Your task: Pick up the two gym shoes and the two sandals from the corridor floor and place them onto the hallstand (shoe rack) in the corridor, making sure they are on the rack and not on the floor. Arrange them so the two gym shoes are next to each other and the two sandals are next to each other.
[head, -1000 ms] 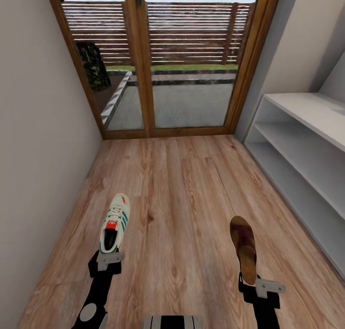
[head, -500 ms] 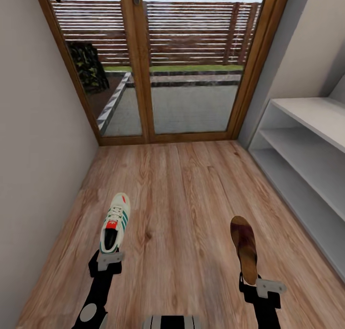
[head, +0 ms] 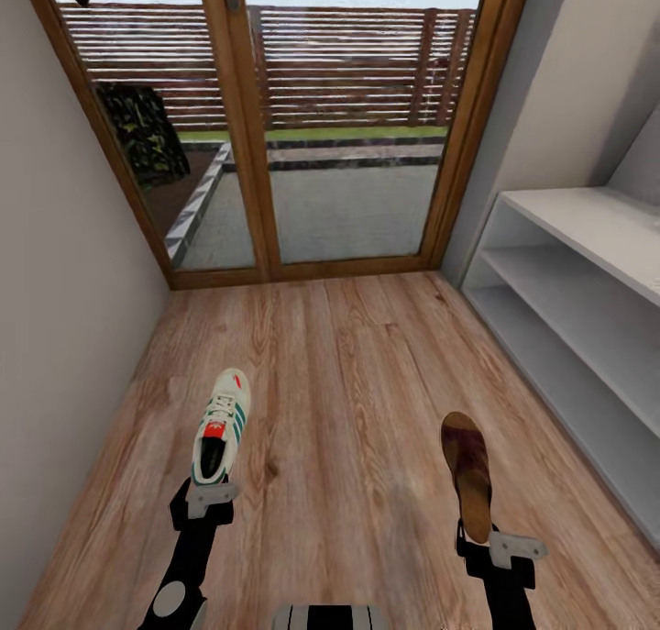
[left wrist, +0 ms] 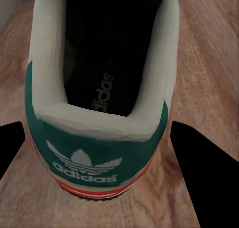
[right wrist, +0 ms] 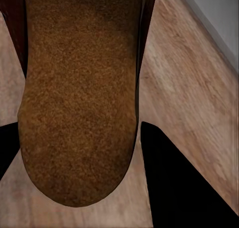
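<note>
One gym shoe point(head: 220, 426), cream with green stripes and a red tongue label, hangs above the corridor floor point(head: 348, 364) with its toe pointing away. My left gripper point(head: 209, 494) is shut on its heel. In the left wrist view the green heel point(left wrist: 99, 138) sits between the black fingers point(left wrist: 209, 178). One sandal point(head: 467, 472), dark brown with a tan footbed, is held the same way. My right gripper point(head: 478, 540) is shut on its heel end point(right wrist: 79, 113). The hallstand point(head: 587, 236), pale grey with open shelves, stands along the right wall.
A wood-framed glass door point(head: 321, 153) closes the corridor's far end, with a patio and slatted fence behind it. A plain wall point(head: 64, 318) runs close along the left. Open plank floor lies between the wall and the rack.
The whole picture has shifted: the door frame slid left and the rack looms larger, so the camera moved. The shoe and sandal keep their places in my grippers.
</note>
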